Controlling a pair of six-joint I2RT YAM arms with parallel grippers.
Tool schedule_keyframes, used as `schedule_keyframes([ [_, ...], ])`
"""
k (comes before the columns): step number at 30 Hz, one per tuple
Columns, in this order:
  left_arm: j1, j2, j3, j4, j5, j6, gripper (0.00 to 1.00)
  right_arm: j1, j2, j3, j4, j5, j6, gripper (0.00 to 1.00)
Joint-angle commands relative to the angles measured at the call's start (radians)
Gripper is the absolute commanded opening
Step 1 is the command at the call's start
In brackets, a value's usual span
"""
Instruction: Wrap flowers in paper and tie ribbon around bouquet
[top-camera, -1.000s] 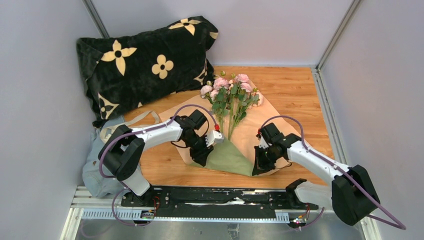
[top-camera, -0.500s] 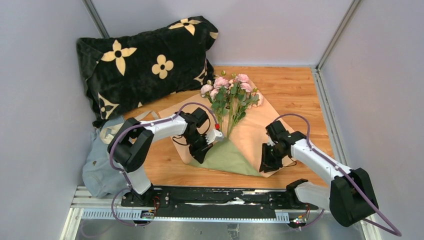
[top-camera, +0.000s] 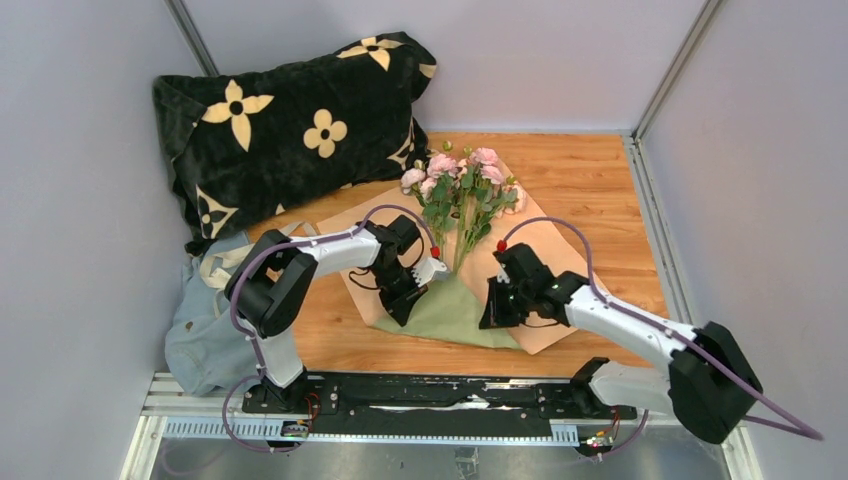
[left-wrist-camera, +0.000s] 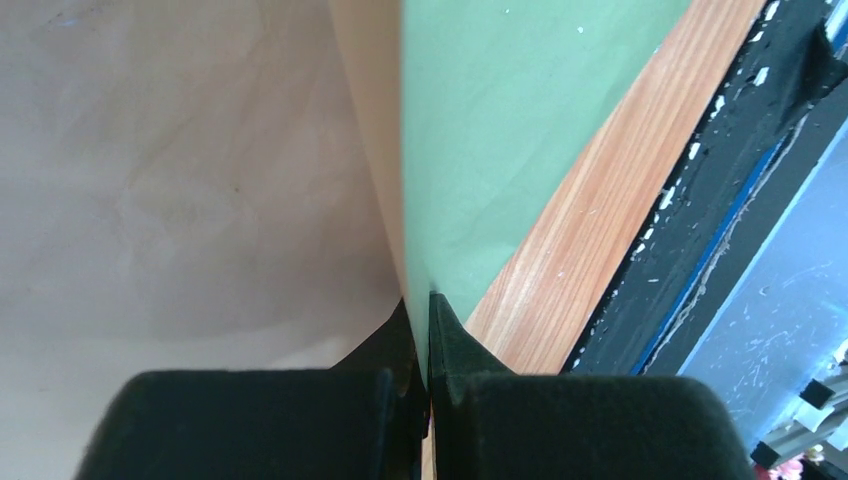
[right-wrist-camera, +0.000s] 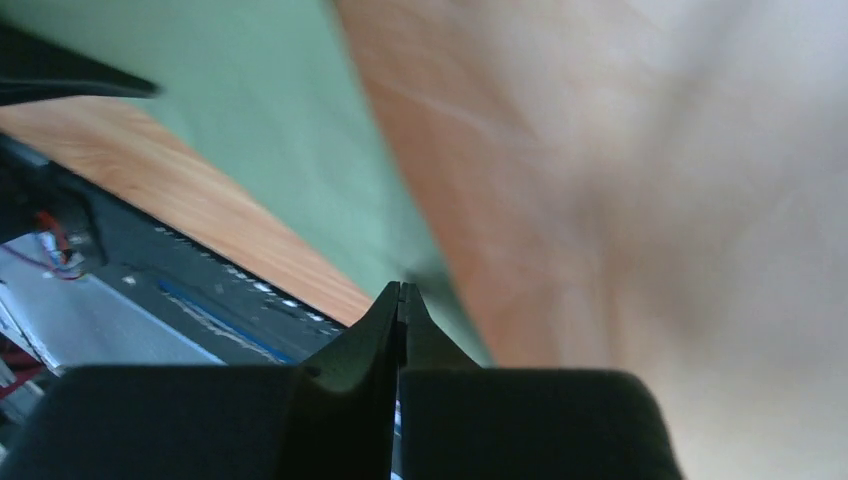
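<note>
The flowers (top-camera: 460, 180), pink and cream blooms on green stems, lie on the paper, an olive-green sheet (top-camera: 450, 312) over a tan sheet (top-camera: 525, 250). My left gripper (top-camera: 398, 303) is shut on the paper's left edge. In the left wrist view both sheets (left-wrist-camera: 470, 130) run edge-on between the jaws of that gripper (left-wrist-camera: 428, 335). My right gripper (top-camera: 492, 310) sits over the paper's right part. Its jaws (right-wrist-camera: 400, 295) are shut, tips touching, with blurred green and tan paper (right-wrist-camera: 600, 180) just beyond them and nothing seen between them. The cream ribbon (top-camera: 218, 264) lies at the left.
A black pillow (top-camera: 290, 120) with tan flower prints leans at the back left. A pale blue-grey cloth (top-camera: 195, 340) is bunched by the left arm's base. The black rail (top-camera: 420, 392) runs along the near edge. Grey walls close in on three sides.
My left gripper shut on the paper's edge. My right gripper opened, swung left over the paper toward the green sheet, and shut again.
</note>
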Motion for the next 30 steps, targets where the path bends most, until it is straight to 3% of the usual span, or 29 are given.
schedule_keyframes([
  [1, 0.004, 0.019, 0.013, 0.005, -0.042, -0.012, 0.0, -0.014, 0.076, -0.073, -0.053, 0.056, 0.09, 0.0],
  [6, 0.004, 0.021, 0.015, 0.005, -0.071, 0.005, 0.0, -0.056, -0.06, -0.185, -0.203, 0.162, 0.171, 0.0],
  [10, 0.004, 0.038, 0.031, 0.005, -0.062, -0.003, 0.0, -0.057, -0.195, -0.168, -0.37, 0.363, 0.19, 0.0],
  [13, 0.004, 0.043, 0.04, 0.005, -0.052, -0.004, 0.0, -0.058, -0.274, -0.16, -0.423, 0.411, 0.197, 0.0],
  [16, 0.004, 0.046, 0.04, 0.005, -0.035, -0.011, 0.0, -0.051, -0.299, -0.044, -0.48, 0.477, 0.147, 0.0],
  [18, 0.004, 0.047, 0.037, 0.005, -0.027, -0.013, 0.0, -0.007, -0.254, 0.06, -0.427, 0.485, 0.084, 0.0],
  [20, 0.004, 0.046, 0.035, 0.005, -0.029, -0.013, 0.0, 0.071, -0.149, 0.095, -0.281, 0.398, 0.0, 0.0],
  [23, 0.004, 0.045, 0.036, 0.005, -0.023, -0.006, 0.0, 0.094, 0.029, 0.06, 0.087, 0.008, -0.053, 0.0],
  [26, 0.004, 0.046, 0.041, 0.005, -0.034, -0.008, 0.02, 0.093, 0.187, 0.059, 0.2, -0.065, -0.039, 0.0],
  [30, 0.01, 0.045, 0.049, 0.011, -0.063, -0.02, 0.17, 0.058, 0.296, -0.015, 0.259, -0.065, -0.059, 0.0],
])
